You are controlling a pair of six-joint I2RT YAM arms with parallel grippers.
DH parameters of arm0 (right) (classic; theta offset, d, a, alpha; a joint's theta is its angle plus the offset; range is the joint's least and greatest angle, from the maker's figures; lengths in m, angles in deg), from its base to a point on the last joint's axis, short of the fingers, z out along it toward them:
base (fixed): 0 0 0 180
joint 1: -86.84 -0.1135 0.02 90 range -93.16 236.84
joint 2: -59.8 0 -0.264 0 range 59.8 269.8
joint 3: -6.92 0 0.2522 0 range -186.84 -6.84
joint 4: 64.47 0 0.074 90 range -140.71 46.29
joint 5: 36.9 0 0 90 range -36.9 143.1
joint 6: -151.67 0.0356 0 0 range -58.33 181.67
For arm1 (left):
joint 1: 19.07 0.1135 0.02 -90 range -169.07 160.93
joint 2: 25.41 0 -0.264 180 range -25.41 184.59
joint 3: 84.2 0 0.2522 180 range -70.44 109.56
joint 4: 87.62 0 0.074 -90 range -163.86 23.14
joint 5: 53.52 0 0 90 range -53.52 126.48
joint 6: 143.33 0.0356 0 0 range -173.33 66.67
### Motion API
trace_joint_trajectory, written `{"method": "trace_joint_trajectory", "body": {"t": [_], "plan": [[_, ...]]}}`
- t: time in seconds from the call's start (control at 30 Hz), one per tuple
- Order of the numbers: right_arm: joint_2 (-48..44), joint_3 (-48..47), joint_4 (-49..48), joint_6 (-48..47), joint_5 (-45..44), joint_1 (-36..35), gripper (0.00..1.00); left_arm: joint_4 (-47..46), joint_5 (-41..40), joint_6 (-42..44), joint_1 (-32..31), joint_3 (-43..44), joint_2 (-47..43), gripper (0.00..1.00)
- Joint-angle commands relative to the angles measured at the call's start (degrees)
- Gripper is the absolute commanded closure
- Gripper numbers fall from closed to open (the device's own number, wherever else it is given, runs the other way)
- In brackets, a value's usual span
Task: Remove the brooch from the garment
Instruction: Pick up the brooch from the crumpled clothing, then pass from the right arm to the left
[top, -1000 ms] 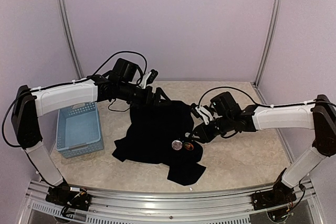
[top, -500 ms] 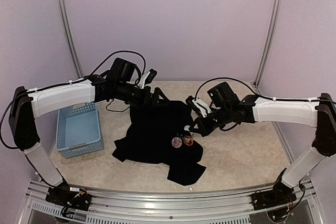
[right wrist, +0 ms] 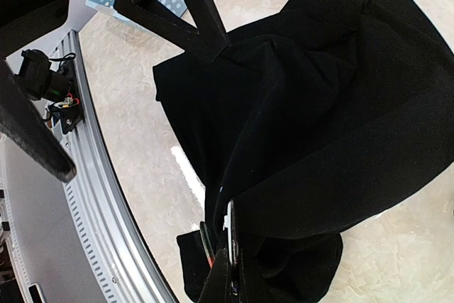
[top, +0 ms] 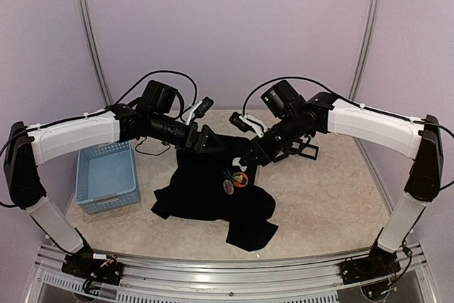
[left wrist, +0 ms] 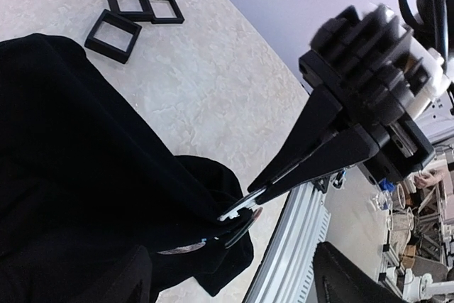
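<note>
The black garment (top: 202,189) lies crumpled mid-table; its near fold is pulled up toward my right gripper (top: 245,163). The right gripper (right wrist: 232,274) is shut edge-on on a white-rimmed round brooch (right wrist: 230,228), which still sits in the cloth (right wrist: 319,125). It also shows in the left wrist view (left wrist: 237,211). A dark disc with an orange edge (right wrist: 207,246) and a silvery oval badge (left wrist: 182,248) hang just beside it. My left gripper (top: 211,141) is at the garment's far edge. Its fingers (left wrist: 347,274) stand apart with table between them; cloth lies against the left one.
A light-blue basket (top: 106,175) stands at the left. Three black square frames (left wrist: 135,15) (top: 301,150) lie on the table to the right of the garment, also seen under the right arm. The aluminium rail (top: 213,267) runs along the near edge.
My right arm has risen and swung back and left, pulling the gripped brooch and the cloth fold up with it. The other two badges rose too. The left gripper shifted only slightly.
</note>
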Motion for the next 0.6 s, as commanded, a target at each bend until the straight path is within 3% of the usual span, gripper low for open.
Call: {"method": "trace_joint_trajectory", "body": {"t": [0.0, 0.1, 0.57], "plan": [[3.06, -4.07, 5.12, -1.31, 8.72, -0.50, 1.00, 2.48, 5.37, 1.60, -0.32, -0.55, 0.16, 0.31], [4.38, -5.36, 5.28, -1.37, 11.70, -0.46, 1.00, 3.60, 6.60, 2.14, -0.61, -0.77, 1.00, 0.42], [4.13, -5.64, 1.36, 0.87, 16.38, -0.52, 1.00, -1.37, 12.02, -1.06, -0.46, -2.40, 3.24, 0.59]]}}
